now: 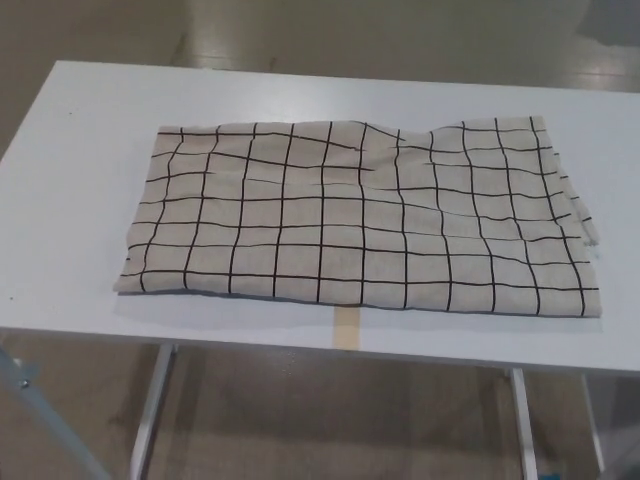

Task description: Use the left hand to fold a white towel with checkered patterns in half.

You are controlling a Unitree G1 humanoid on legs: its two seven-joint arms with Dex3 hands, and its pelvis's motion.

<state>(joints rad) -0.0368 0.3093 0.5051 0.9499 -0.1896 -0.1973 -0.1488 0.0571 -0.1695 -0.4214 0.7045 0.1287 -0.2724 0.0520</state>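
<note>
A white towel [360,215] with a black checkered grid lies flat on the white table [80,200], spread wide from left to right. Its right edge shows a second layer peeking out beneath. A few shallow wrinkles run across its upper middle. Neither of my hands shows in the head view.
A strip of tan tape [346,327] sits on the table's front edge just below the towel. The table's white legs [152,410] stand on a grey-brown floor. A metal leg crosses the bottom left corner [40,405].
</note>
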